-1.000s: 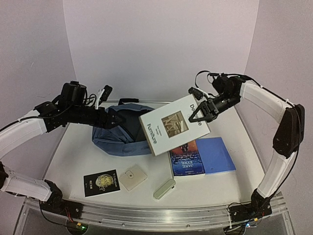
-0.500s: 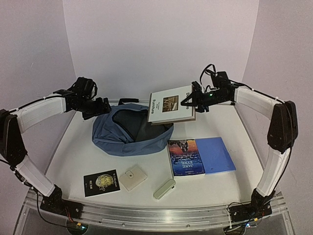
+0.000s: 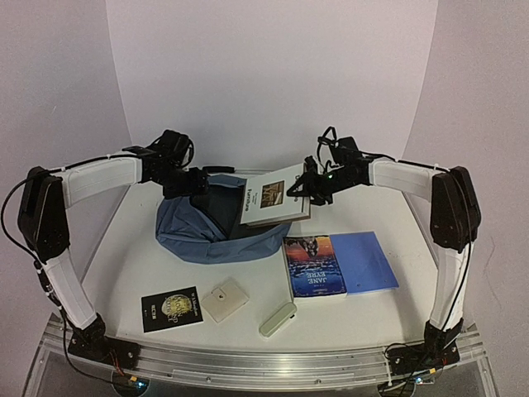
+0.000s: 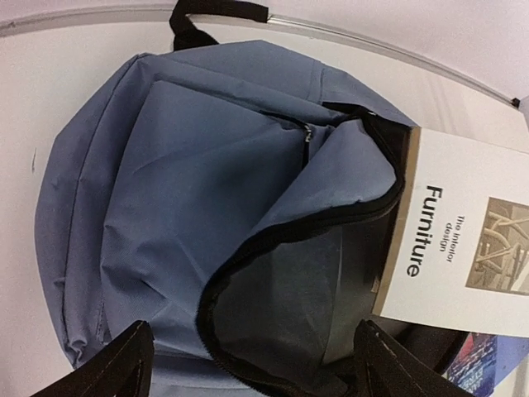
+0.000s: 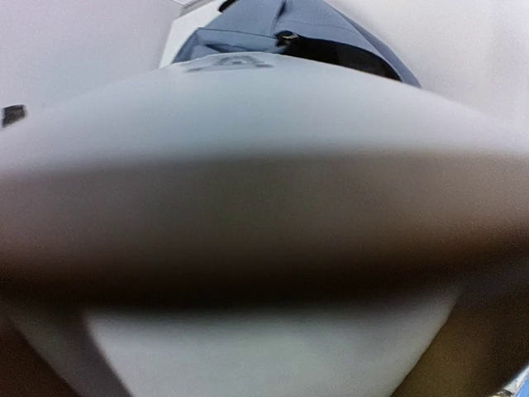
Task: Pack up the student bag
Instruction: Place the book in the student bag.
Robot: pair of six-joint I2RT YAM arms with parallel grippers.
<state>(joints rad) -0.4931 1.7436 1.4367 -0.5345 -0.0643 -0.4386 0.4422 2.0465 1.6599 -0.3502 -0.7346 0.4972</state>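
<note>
The student bag [image 3: 211, 231] lies slumped at the back-left of the table [image 3: 132, 265], its dark-lined mouth unzipped and gaping toward the right; the left gripper [image 3: 197, 184] hangs above the bag's rear edge with its fingers [image 4: 124, 368] spread wide and nothing between them; the right gripper [image 3: 310, 192] is clamped on the right edge of a white book [image 3: 271, 197] titled "Furniture", held tilted with its left end at the bag's opening; the right wrist view is filled by a blur of that cover; near the front lie a Jane Eyre book [image 3: 314, 265] touching a blue notebook [image 3: 369, 260], a black booklet [image 3: 171, 308], a cream square pad [image 3: 225, 299] and a pale green bar [image 3: 278, 318].
</note>
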